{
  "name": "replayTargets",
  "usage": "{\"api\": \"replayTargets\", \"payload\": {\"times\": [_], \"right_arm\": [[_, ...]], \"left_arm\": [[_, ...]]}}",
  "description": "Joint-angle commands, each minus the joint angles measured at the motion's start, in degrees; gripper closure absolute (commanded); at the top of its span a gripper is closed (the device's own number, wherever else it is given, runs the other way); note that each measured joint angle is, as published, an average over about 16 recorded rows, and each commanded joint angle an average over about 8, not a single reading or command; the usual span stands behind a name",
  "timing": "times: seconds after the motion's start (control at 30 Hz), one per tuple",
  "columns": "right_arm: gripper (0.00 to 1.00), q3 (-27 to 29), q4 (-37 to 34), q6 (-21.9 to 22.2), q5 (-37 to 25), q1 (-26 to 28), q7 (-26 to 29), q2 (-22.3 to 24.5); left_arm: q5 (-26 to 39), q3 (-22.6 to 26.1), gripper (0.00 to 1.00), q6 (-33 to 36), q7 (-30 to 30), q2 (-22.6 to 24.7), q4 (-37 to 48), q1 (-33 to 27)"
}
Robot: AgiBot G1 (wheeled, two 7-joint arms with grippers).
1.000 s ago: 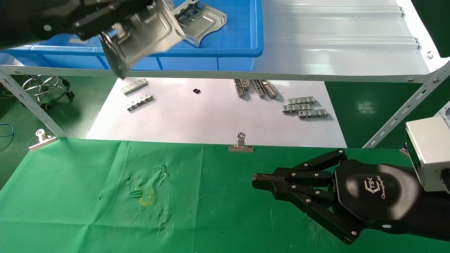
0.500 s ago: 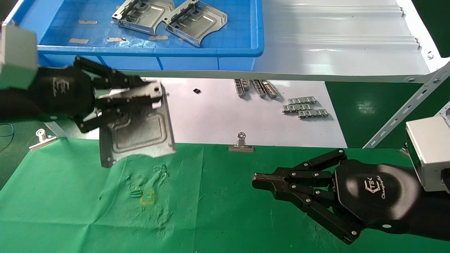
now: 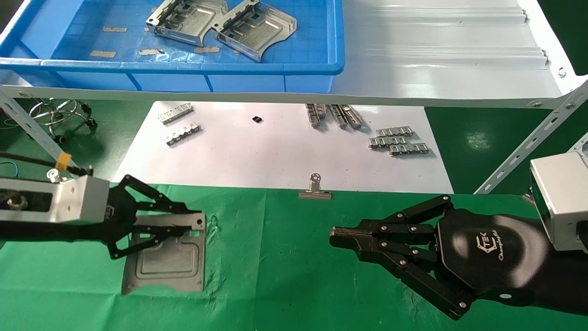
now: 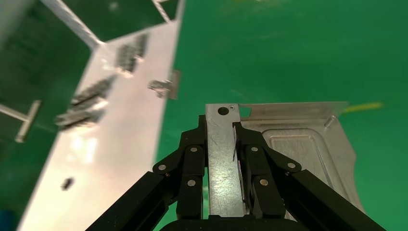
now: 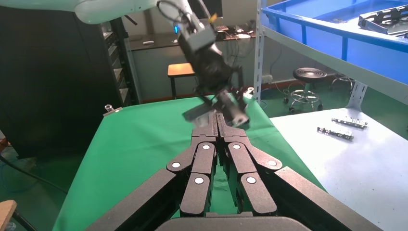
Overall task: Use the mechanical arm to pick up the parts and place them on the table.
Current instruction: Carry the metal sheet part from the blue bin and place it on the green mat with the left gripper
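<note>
My left gripper (image 3: 195, 220) is shut on the flange of a silver-grey plate (image 3: 165, 264). The plate is held in the air over the green table cloth (image 3: 285, 257) at the front left, covering the yellow mark. In the left wrist view the fingers (image 4: 192, 149) pinch the plate's upright strip (image 4: 220, 159); the embossed panel (image 4: 298, 144) lies beside them. Two more plates (image 3: 188, 20) (image 3: 257, 27) lie in the blue tray (image 3: 183, 66). My right gripper (image 3: 337, 238) (image 5: 216, 120) is shut and empty over the cloth's right side.
The pale grey shelf (image 3: 436, 55) carries the tray at the back. Below it, a white sheet (image 3: 275, 156) holds small chain-like strips (image 3: 399, 140) (image 3: 179, 124). Binder clips (image 3: 314, 188) (image 3: 55, 177) pin the cloth's far edge. A stool base (image 3: 59, 112) stands at far left.
My left gripper has carried the plate from up by the tray down and toward me over the green cloth's left side. The right arm has not moved.
</note>
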Motion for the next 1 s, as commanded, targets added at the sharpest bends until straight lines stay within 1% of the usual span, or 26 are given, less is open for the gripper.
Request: {"api": "replayTargets", "payload": {"times": [0.03, 0.2, 0.33, 0.6, 0.73, 0.83, 0.9, 0.93, 1.0], "right_arm": [[1.0, 0.0, 0.0, 0.0, 0.0, 0.0, 0.0, 0.0], [1.0, 0.0, 0.0, 0.0, 0.0, 0.0, 0.0, 0.0], [1.0, 0.0, 0.0, 0.0, 0.0, 0.0, 0.0, 0.0], [1.0, 0.0, 0.0, 0.0, 0.0, 0.0, 0.0, 0.0], [1.0, 0.0, 0.0, 0.0, 0.0, 0.0, 0.0, 0.0], [1.0, 0.0, 0.0, 0.0, 0.0, 0.0, 0.0, 0.0], [1.0, 0.0, 0.0, 0.0, 0.0, 0.0, 0.0, 0.0], [1.0, 0.0, 0.0, 0.0, 0.0, 0.0, 0.0, 0.0], [1.0, 0.0, 0.0, 0.0, 0.0, 0.0, 0.0, 0.0]], "left_arm": [[0.0, 1.8, 1.0, 0.0, 1.4, 0.0, -0.1, 0.8], [0.3, 6.1, 1.0, 0.0, 4.5, 1.2, 2.1, 1.5], [-0.1, 8.7, 1.0, -0.2, 6.8, 2.5, 4.9, 1.7], [-1.0, 11.2, 0.99, -0.9, 12.6, 5.7, 12.2, 0.9], [-0.9, 11.8, 0.89, -1.3, 15.5, 7.5, 16.4, 0.3], [-0.9, 12.0, 0.77, -1.7, 17.4, 8.9, 19.3, -0.1], [-0.9, 12.1, 0.66, -1.8, 18.5, 9.8, 21.2, -0.3], [-0.9, 12.1, 0.58, -1.9, 19.0, 10.2, 22.0, -0.4], [-0.9, 12.2, 0.39, -2.1, 20.0, 10.9, 23.6, -0.5]]}}
